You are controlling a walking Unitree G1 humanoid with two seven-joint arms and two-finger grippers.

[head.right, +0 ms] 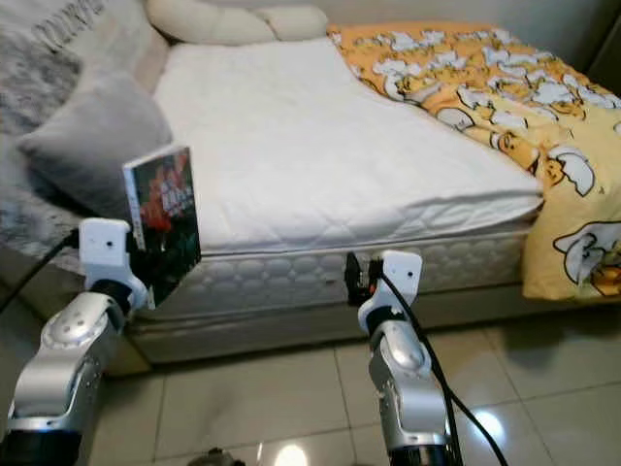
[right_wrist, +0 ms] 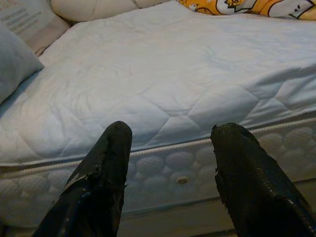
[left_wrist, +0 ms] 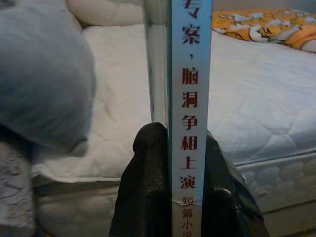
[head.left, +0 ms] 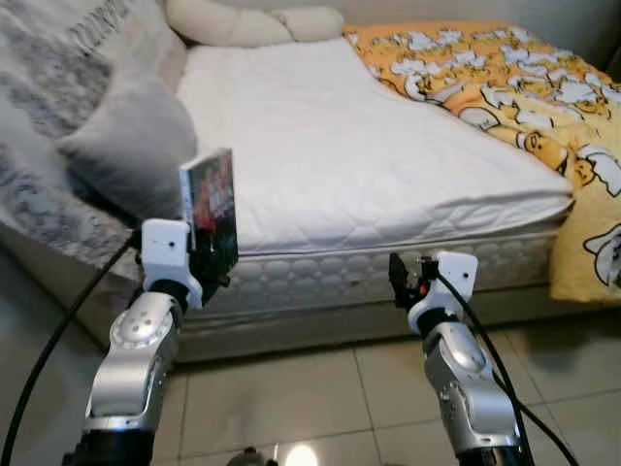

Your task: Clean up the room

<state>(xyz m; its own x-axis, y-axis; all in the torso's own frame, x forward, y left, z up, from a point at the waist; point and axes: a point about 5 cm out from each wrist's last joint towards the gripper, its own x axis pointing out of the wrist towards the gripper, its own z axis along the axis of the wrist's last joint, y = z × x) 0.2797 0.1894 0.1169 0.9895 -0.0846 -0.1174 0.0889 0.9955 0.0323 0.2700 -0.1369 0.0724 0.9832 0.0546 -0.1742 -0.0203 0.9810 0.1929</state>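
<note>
A thin book [head.left: 210,209] with a dark cover and a pale spine of red Chinese characters [left_wrist: 190,103] stands upright in my left gripper [head.left: 215,274], which is shut on its lower edge, just before the near left corner of the bed. Both black fingers [left_wrist: 148,182] clamp the spine between them. My right gripper [right_wrist: 170,136] hangs open and empty in front of the mattress side [head.left: 320,277], a little below its top edge.
The bed carries a white quilted mattress [head.left: 340,146], a grey pillow [head.left: 131,146] and grey blanket [head.left: 49,126] at its left, cream pillows [head.left: 243,21] at the head, and a yellow duck-print duvet [head.left: 524,87] on the right. Tiled floor [head.left: 320,408] lies below.
</note>
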